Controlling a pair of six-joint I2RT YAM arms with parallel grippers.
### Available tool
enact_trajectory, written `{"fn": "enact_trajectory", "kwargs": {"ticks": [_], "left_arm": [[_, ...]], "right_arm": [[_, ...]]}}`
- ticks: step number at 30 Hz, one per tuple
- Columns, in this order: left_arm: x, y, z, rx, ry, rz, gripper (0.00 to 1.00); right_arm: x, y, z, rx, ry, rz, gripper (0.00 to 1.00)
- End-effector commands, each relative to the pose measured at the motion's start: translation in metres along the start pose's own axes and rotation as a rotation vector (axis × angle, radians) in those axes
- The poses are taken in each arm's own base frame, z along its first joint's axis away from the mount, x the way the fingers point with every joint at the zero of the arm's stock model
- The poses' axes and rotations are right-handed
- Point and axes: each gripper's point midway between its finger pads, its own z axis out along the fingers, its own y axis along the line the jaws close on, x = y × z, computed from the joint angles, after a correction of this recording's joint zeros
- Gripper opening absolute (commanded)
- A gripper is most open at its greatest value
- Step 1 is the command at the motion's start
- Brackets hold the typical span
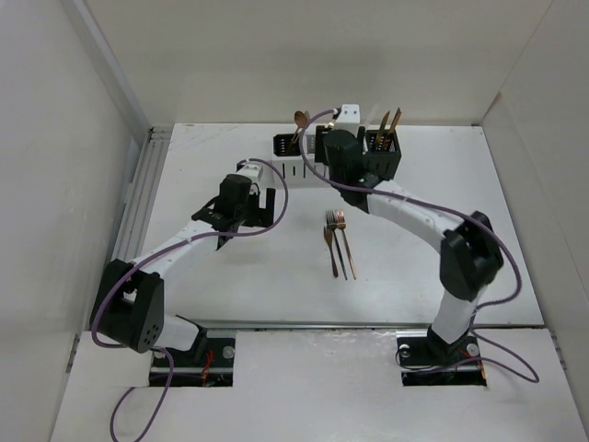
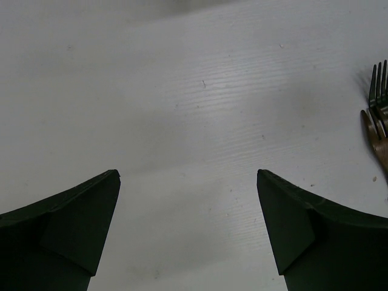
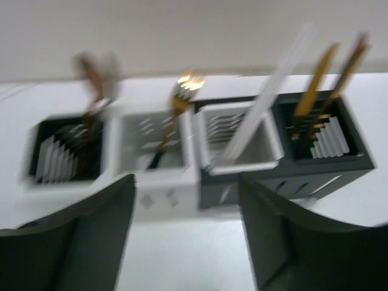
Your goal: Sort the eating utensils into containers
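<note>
Two dark fingers point(image 2: 60, 230) of the left gripper point(image 2: 188, 176) are filling the bottom corners of the left wrist view. They are standing wide apart, with only bare white table point(image 2: 200, 91) showing between them and nothing in their hold. At the right edge of that view the tines of the loose forks point(image 2: 376, 115) are peeking in, cut off by the frame. Seen from above, the left arm is reaching forward with its elbow bent and its wrist tipping down over the table, well to the left of those forks. The forks are lying side by side near the table's middle, and how many pieces are overlapping there is hard to tell. The right gripper point(image 3: 187, 182) is also holding its jaws spread and empty, facing the row of four containers point(image 3: 327, 173) at the far edge. The right arm is stretching diagonally toward them, its wrist covering part of the row from above. The right wrist view is blurred. In it a spoon point(image 3: 91, 79) is standing in the leftmost container, a fork point(image 3: 182, 91) in the second, a white stick point(image 3: 282, 82) is leaning in the third, and two gold handles point(image 3: 327, 73) are rising from the fourth.
</note>
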Motion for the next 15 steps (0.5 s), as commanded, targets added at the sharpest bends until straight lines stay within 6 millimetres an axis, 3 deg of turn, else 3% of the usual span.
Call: {"fn": "enact_trajectory", "kwargs": {"ticks": [1, 3, 5, 9, 15], "left_arm": [[-0.025, -0.005, -0.003, 0.022, -0.061, -0.019, 0.95], [-0.027, -0.004, -0.005, 0.015, -0.072, -0.02, 0.95], [-0.026, -0.003, -0.007, 0.015, -0.072, -0.02, 0.95], [-0.02, -0.003, -0.006, 0.013, -0.06, -0.028, 0.95], [-0.016, -0.011, -0.007, 0.034, -0.047, -0.015, 0.95]], "right_arm": [[0.011, 0.018, -0.058, -0.273, 0.142, -0.141, 0.69], [0.04, 0.016, -0.084, -0.345, 0.293, -0.122, 0.56], [0.09, 0.006, -0.112, -0.393, 0.495, -0.154, 0.43], [0.143, -0.014, -0.14, -0.36, 0.67, -0.112, 0.47], [0.194, -0.029, -0.145, -0.286, 0.819, -0.14, 0.48]]}}
